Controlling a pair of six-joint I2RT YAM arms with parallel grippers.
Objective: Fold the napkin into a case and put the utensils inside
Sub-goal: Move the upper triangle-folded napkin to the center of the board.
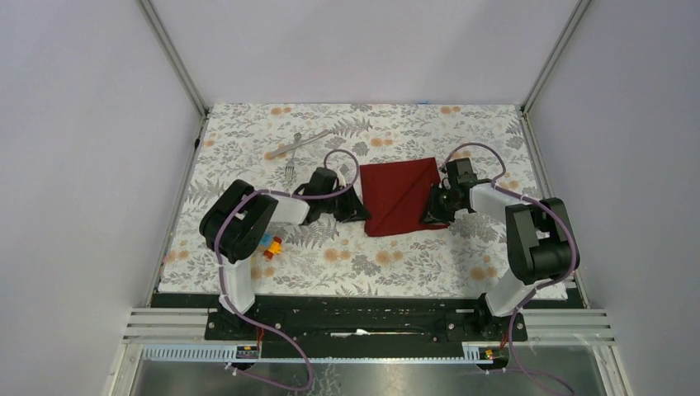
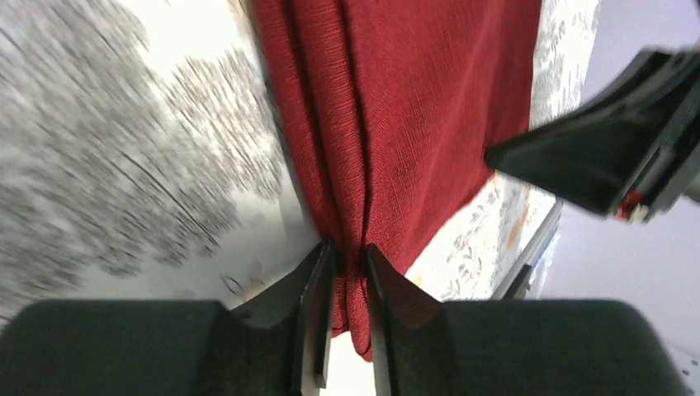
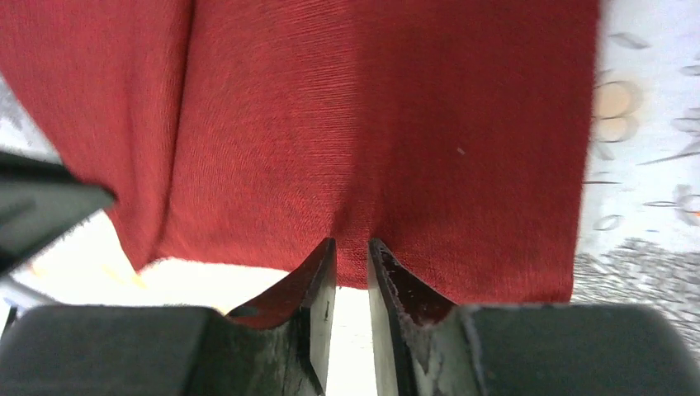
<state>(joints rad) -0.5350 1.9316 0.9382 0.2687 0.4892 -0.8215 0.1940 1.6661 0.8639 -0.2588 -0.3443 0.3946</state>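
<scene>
The dark red napkin point(image 1: 400, 196) lies partly folded on the flowered tablecloth, between my two grippers. My left gripper point(image 1: 361, 213) is at its near left edge, part open over a bunched fold of the cloth point(image 2: 396, 124); the gripper's own tips show in the left wrist view point(image 2: 348, 256). My right gripper point(image 1: 431, 216) is at the napkin's right edge, part open over the cloth's hem point(image 3: 371, 140), as the right wrist view point(image 3: 351, 252) shows. A silver fork point(image 1: 291, 167) and a second slim silver utensil point(image 1: 314, 139) lie crossed at the back left, apart from the napkin.
Small colourful toy blocks point(image 1: 271, 245) lie beside the left arm's elbow. The flowered tablecloth point(image 1: 388, 256) covers the table. Grey walls and metal posts close in the back and sides. The right gripper shows in the left wrist view point(image 2: 594, 157).
</scene>
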